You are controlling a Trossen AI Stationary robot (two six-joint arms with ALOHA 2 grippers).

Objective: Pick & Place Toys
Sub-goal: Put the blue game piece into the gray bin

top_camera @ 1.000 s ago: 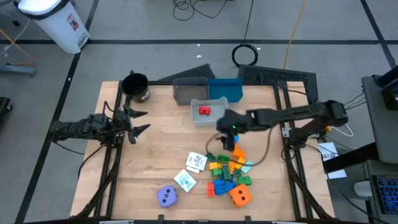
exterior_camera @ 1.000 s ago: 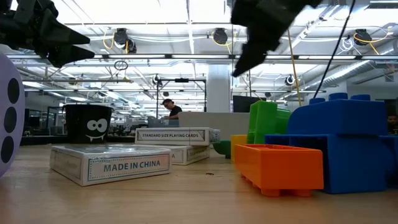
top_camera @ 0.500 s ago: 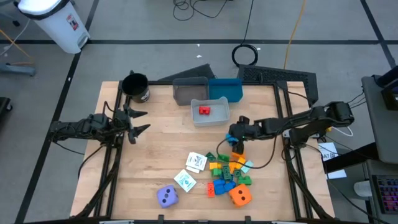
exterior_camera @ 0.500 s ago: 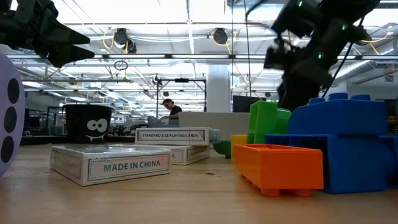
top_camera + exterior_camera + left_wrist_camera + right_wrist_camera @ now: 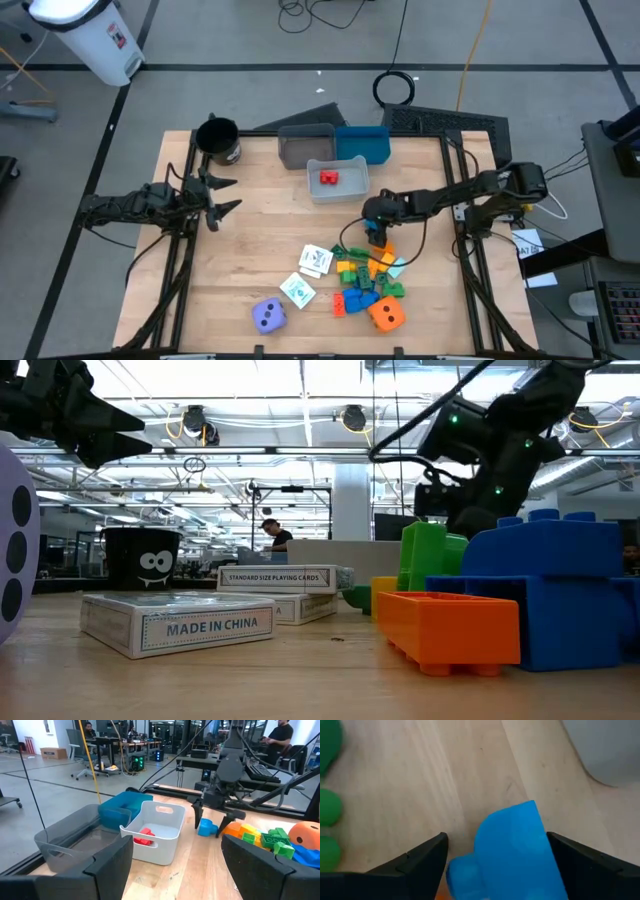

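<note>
Wooden bench carries a heap of toy blocks near its front edge. At the heap's back edge, the right gripper hangs low, fingers spread around a blue block. Left gripper waits, fingers spread, at the left edge

The right gripper has come down from up near the white bin to the top of the block pile, at about its 12 o'clock, and its fingers now stand wide around a blue block
</note>
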